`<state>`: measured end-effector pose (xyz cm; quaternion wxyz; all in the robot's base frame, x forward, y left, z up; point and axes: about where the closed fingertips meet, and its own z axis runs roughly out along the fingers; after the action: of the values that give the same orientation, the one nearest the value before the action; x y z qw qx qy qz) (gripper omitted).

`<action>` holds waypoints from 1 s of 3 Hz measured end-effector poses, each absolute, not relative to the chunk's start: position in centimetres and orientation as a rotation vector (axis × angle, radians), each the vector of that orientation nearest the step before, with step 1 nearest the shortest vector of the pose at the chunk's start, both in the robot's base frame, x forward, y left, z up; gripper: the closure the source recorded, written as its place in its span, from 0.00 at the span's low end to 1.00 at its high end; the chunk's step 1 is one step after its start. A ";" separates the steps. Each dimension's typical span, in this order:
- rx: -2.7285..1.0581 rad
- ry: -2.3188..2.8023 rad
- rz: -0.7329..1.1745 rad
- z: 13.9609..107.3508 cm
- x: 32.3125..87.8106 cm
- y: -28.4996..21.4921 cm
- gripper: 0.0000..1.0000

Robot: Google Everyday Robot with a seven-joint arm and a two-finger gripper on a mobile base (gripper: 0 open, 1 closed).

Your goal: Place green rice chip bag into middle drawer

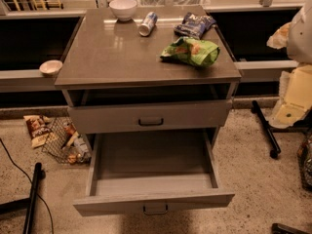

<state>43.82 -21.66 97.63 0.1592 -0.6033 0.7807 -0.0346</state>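
The green rice chip bag point(191, 51) lies crumpled on the cabinet's brown top point(112, 57), near its front right corner. The middle drawer point(153, 167) is pulled far out below, showing a bare grey floor and a small loop handle point(155, 209) at mid-front. Above it is a drawer front with a darker handle point(150, 122), nearly closed. My arm comes in at the right edge, and its gripper point(279, 37) hangs to the right of the cabinet, higher than the top and apart from the bag.
On the top also lie a dark blue snack bag point(194, 24), a white can on its side point(147, 23) and a white bowl point(123, 9). A small bowl point(50, 67) sits on the left ledge. A wire basket with snacks point(66, 141) is on the floor at left. Black stand legs point(265, 128) are at right.
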 end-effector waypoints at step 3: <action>-1.572 2.136 0.111 97.9 53.5 -15.9 0.00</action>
<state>53.51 -15.94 97.88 0.2412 -0.5748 0.7809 0.0404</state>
